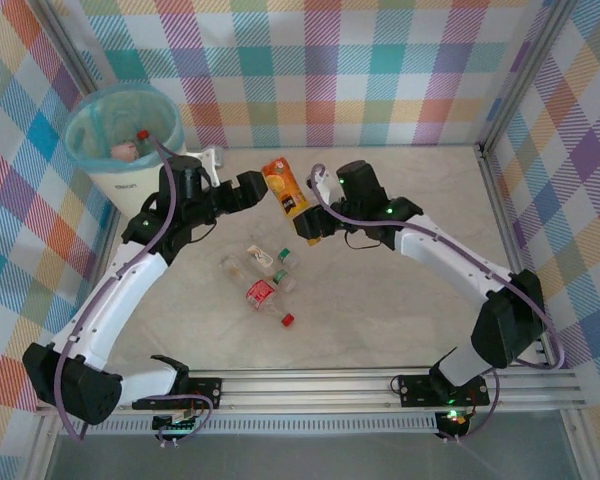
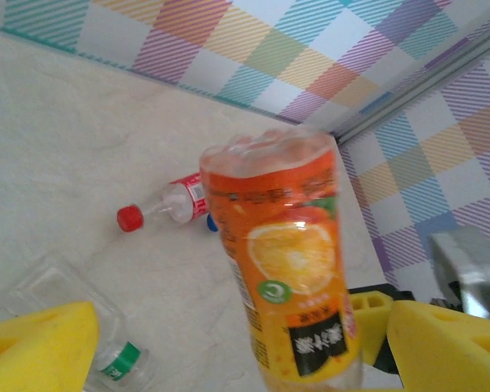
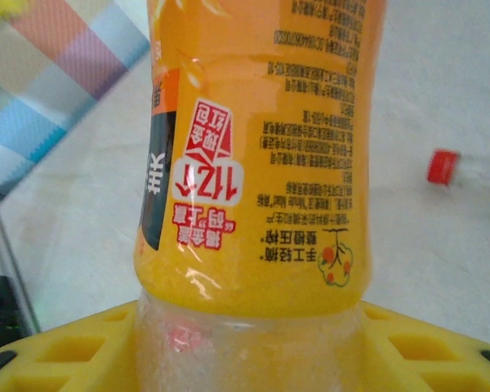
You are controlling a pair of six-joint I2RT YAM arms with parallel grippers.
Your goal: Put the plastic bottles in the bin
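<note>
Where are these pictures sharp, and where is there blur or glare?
Top external: the light is even and soft, and the orange bottle is small but clear. Left wrist: its label is fairly sharp, with glare on the clear end; the yellow fingers at the bottom are blurred. Right wrist: the label print is readable; the red cap behind is out of focus.

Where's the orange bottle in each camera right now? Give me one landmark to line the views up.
Top external: orange bottle upper centre, between the two arms.
Left wrist: it stands large at centre, label facing the camera.
Right wrist: close up, centre, print upside down.
Shared landmark: the red cap lying on the table, probably the same one.
</note>
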